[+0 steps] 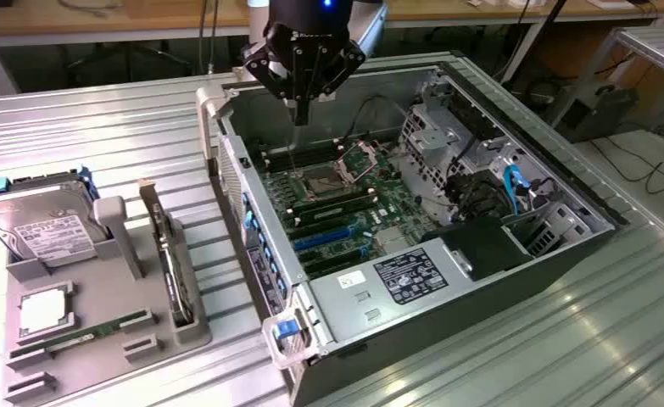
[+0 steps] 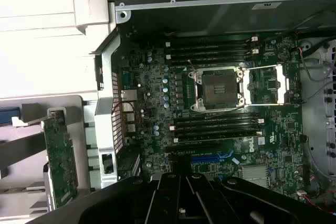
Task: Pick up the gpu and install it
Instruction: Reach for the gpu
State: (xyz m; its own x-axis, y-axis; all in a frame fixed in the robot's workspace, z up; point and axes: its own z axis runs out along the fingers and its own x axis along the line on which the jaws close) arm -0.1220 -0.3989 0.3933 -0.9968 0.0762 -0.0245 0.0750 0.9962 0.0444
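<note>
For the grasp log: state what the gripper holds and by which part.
Nothing is held. The gripper hangs shut and empty over the open computer case; the gpu stands on edge in the grey holder outside it, untouched.

The flat motherboard (image 1: 343, 212) is green with bright blue slots (image 1: 326, 240), inside a grey metal computer case (image 1: 360, 305). The rectangular hard drive (image 1: 37, 229) is silver with a white label (image 1: 58, 239). The thin gpu card (image 2: 60, 161) shows a speckled green board.
</note>
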